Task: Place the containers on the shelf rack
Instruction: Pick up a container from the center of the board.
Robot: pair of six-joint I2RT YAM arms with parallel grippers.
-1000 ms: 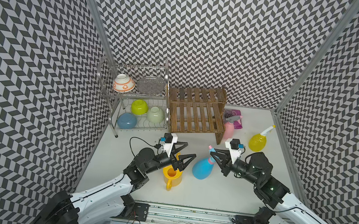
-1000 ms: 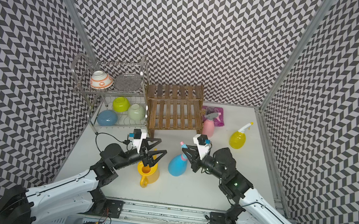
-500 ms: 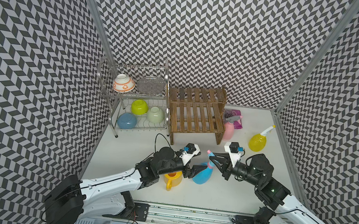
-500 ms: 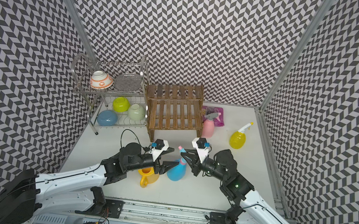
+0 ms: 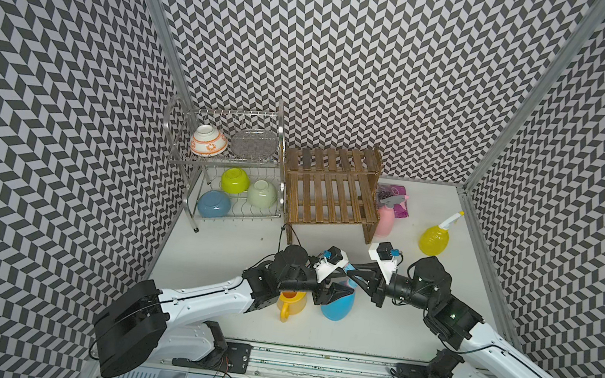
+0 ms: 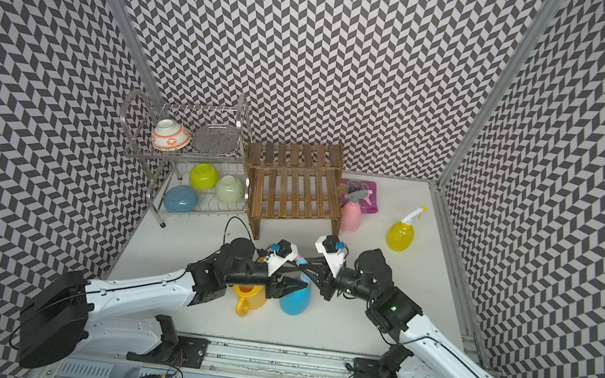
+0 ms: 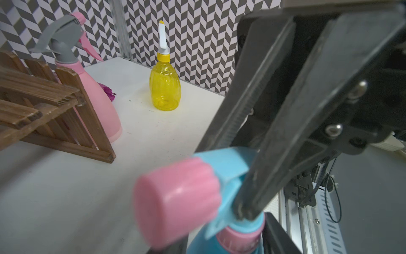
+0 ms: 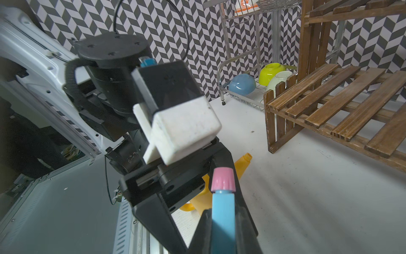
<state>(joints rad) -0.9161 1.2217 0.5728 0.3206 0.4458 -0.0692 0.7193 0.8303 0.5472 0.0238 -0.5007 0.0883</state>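
Observation:
In both top views the blue spray bottle (image 5: 337, 308) (image 6: 295, 301) stands at the table's front centre. My right gripper (image 5: 351, 276) (image 8: 222, 209) is shut on its blue trigger head, just behind the pink nozzle (image 8: 223, 179). My left gripper (image 5: 337, 292) (image 7: 224, 242) straddles the bottle's neck, its fingers close on both sides; contact is blurred. The yellow watering can (image 5: 291, 302) sits beside the bottle under my left wrist. The pink bottle (image 5: 384, 219) and the translucent yellow one (image 5: 433, 239) stand right of the brown shelf rack (image 5: 331, 193), which holds nothing.
A silver wire dish rack (image 5: 224, 172) with several bowls stands left of the shelf rack. A flat purple packet (image 5: 396, 193) lies behind the pink bottle. Patterned walls close in three sides, and a metal rail (image 5: 311, 356) runs along the front edge.
My left gripper has swung right from above the watering can to the blue bottle, and its jaws have narrowed around the neck. The right gripper has kept its hold on the trigger head.

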